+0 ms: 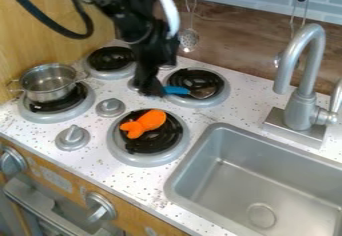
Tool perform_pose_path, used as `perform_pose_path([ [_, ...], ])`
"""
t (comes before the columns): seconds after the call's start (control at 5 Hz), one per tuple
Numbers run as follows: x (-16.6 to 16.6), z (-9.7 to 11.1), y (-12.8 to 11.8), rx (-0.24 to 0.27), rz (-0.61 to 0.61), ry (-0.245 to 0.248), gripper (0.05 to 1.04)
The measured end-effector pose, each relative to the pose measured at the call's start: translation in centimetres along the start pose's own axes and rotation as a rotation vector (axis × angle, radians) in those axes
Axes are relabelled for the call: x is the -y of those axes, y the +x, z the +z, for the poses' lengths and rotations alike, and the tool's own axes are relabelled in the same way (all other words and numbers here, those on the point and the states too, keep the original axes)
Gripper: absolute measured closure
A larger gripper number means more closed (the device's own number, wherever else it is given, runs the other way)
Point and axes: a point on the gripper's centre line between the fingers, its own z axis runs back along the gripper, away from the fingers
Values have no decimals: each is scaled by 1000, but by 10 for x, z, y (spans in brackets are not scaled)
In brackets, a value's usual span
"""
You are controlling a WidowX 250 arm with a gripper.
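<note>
From left to right: steer clear of the metal pot [49, 83] and the orange toy [143, 123] on the front burner [150, 161]. Then, mid-counter, the black gripper [152, 89], right at the left end of the blue-handled utensil [179, 90]. Looks like contact, but honestly can't tell from here if clamped on or just touching. Best to line up square with the handle before any squeeze, get a proper bite in from the end, then lift slow and straight. Probably heavier toward the metal head [202, 92], so could droop or twist on a loose hold. Also, no fast swing right, toward the tall faucet [306, 102].

As for looks: just 1 utensil, lying over the rear burner [223, 91] nearest the faucet. Bright blue handle on the left, left end partly hidden at the gripper, then a shiny grey-brown head on the right, resting over the black coil, by the look of it. Too blurry to call spoon or spatula.
</note>
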Motion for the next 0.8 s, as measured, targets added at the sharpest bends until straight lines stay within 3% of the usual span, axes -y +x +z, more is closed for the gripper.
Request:
perform_pose_path([
  [0.2, -11, -4, 6, -61, 157, -131, 86],
  [0.4, -2, -30, 5, -58, 262, -282, 86],
  [0.8, 7, -46, -22, -80, 468, -278, 86],
])
